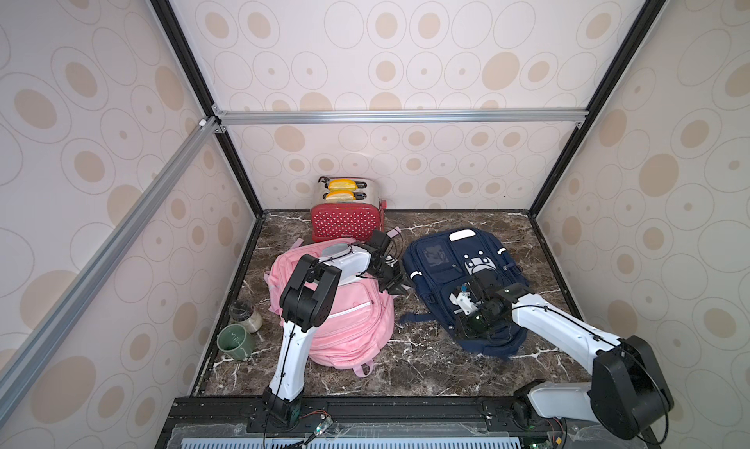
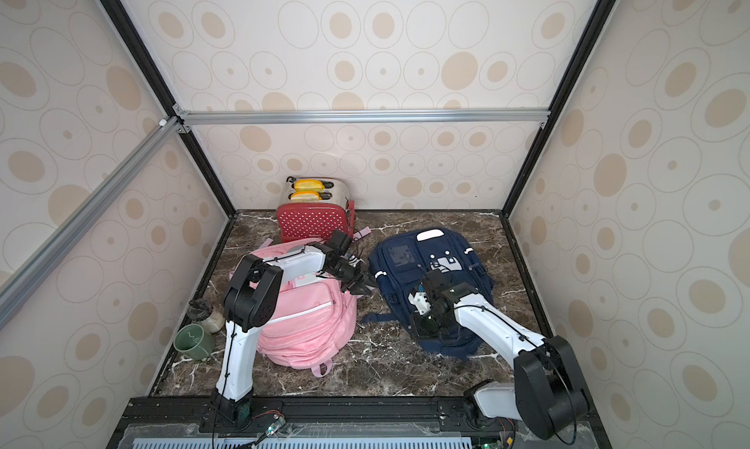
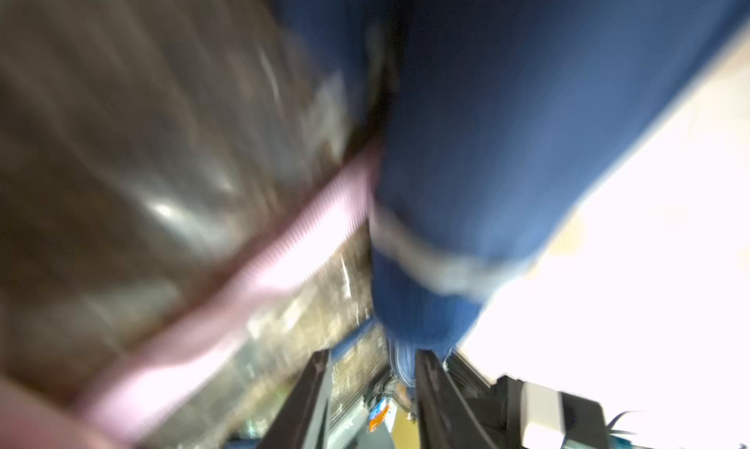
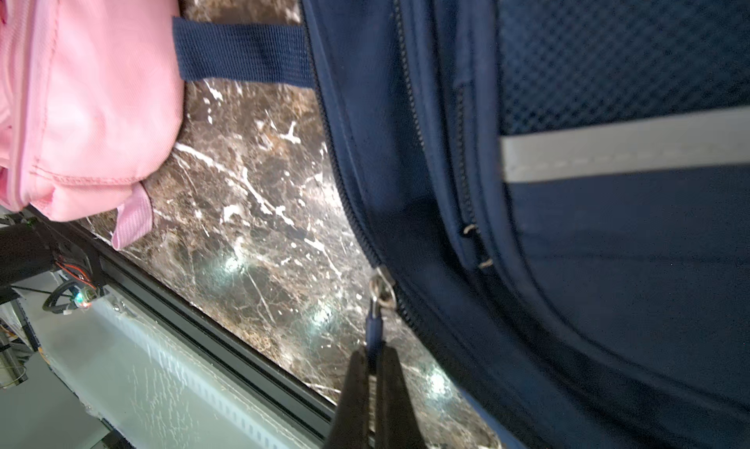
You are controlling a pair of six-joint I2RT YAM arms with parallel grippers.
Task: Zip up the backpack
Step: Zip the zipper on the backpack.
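**Right hand pinching the pull, zip run under way on the navy backpack**

The navy backpack (image 1: 462, 272) lies flat on the worktop (image 4: 251, 175), with the pink backpack (image 1: 349, 325) just beside it across a bare strip. My right hand (image 4: 375, 351) is pressed together on the zipper pull (image 4: 372, 327), at the backpack's edge facing the pink one, with the metal slider (image 4: 382, 284) just beyond the fingertips. My left hand (image 3: 371, 359) sits at the backpack's corner nearest the pink bag with its fingers spread. That view is blurred, so I can't tell whether it touches the fabric. I judge the next move needs a steady pull along the teeth, with the left hand bracing the fabric so the bag doesn't drag.
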